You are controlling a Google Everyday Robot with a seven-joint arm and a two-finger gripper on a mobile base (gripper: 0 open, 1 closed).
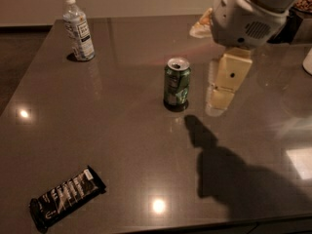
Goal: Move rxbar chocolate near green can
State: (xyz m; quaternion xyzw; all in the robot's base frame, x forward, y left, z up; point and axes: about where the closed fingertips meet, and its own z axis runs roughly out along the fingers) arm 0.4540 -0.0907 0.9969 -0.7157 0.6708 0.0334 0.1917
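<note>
The can point(176, 82) stands in the middle of the table point(122, 145); my gripper point(220, 99) hangs just right of it. The bottle point(78, 29) stands back left, and the bar point(66, 198) lies front left.

Tool point(218, 104) right of green can point(176, 82)
</note>
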